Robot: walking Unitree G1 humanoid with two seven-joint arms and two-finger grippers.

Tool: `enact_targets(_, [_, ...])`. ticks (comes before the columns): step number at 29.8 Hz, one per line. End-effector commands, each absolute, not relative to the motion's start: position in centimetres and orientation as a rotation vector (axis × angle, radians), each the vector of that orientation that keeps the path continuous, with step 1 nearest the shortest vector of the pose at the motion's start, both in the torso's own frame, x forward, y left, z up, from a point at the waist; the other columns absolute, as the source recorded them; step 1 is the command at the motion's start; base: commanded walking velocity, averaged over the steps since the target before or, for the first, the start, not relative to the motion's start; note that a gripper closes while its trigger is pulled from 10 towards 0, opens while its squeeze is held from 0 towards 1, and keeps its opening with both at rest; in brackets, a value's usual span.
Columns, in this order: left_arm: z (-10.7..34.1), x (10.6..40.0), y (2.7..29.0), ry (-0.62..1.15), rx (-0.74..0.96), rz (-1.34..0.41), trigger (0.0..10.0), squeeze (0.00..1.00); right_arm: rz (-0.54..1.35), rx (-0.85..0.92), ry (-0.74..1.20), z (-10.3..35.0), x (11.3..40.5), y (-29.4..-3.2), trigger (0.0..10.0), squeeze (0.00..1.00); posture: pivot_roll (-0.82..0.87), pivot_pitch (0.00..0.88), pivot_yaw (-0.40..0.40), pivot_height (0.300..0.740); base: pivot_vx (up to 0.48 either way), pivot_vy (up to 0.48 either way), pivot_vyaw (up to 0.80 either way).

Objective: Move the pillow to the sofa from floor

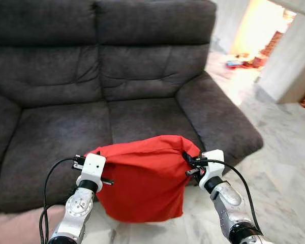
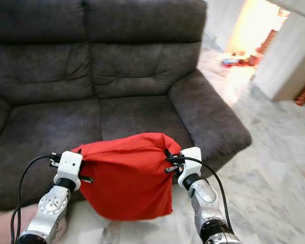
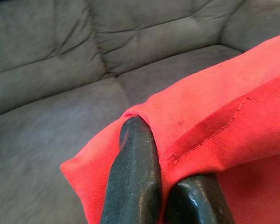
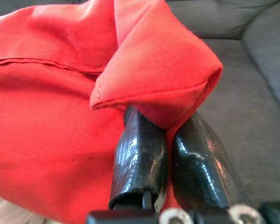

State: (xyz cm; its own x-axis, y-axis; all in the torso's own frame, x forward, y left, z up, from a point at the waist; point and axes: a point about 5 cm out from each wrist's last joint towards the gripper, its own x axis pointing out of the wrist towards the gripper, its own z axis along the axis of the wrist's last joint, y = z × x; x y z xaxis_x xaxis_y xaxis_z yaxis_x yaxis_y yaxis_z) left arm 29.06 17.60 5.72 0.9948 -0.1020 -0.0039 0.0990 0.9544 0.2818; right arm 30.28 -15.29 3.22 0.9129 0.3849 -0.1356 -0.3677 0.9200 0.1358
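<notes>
Dark grey two-seat sofa (image 1: pixel 107 96) noted ahead, taking up most of the head views, seat cushions bare. Pale marble floor (image 1: pixel 279 173) seen to the right of the sofa and below its front edge, running back toward a brightly lit doorway beyond the sofa's right armrest; small coloured items lay there, too blurred to identify.

Red pillow (image 1: pixel 142 180) found off the floor, hanging in the air just in front of the sofa's front edge, level with the right-hand seat cushion. Held by its two upper corners, top edge stretched between them with a slight hump at the right end, body sagging below seat level. Not touching the sofa seat as far as could be judged.

Left gripper (image 3: pixel 170 186) recorded at the pillow's upper left corner, in front of the sofa's middle seam; jaws closed tight on a fold of red fabric, seam stitching visible beside them in the left wrist view.

Right gripper (image 4: pixel 168 163) recorded at the pillow's upper right corner, in front of the sofa's right seat cushion near the armrest; jaws pinched together on the bunched corner, fabric folded over their tips.

Black cables looped from both wrists.
</notes>
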Motion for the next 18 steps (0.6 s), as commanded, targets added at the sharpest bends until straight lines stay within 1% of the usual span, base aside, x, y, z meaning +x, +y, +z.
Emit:
enact_targets(1, [6.89, 29.51, 17.62, -0.08, 0.289, -0.088, 10.0, 0.0, 0.384, 0.093, 0.074, 4.7, 31.02, -15.57, 10.0, 0.0, 0.14, 0.018, -0.075, 0.74, 0.0, -0.307, 0.8])
enact_targets(3, [6.9, 29.53, 17.62, -0.08, 0.288, -0.087, 10.0, 0.0, 0.385, 0.096, 0.08, 4.61, 30.99, -15.55, 10.0, 0.0, 0.14, 0.019, -0.075, 0.74, 0.0, -0.3, 0.64])
enact_targets(7, [6.9, 29.5, 17.63, -0.081, 0.286, -0.086, 10.0, 0.0, 0.371, 0.117, 0.085, 4.5, 30.96, -15.64, 10.0, 0.0, 0.14, 0.025, -0.077, 0.74, 0.0, -0.302, 0.0])
enact_targets(18, [6.75, 29.39, 17.74, -0.077, 0.282, -0.082, 10.0, 0.0, 0.364, 0.105, 0.096, 4.46, 31.05, -15.8, 10.0, 0.0, 0.14, 0.035, -0.081, 0.74, 0.0, -0.3, 0.0])
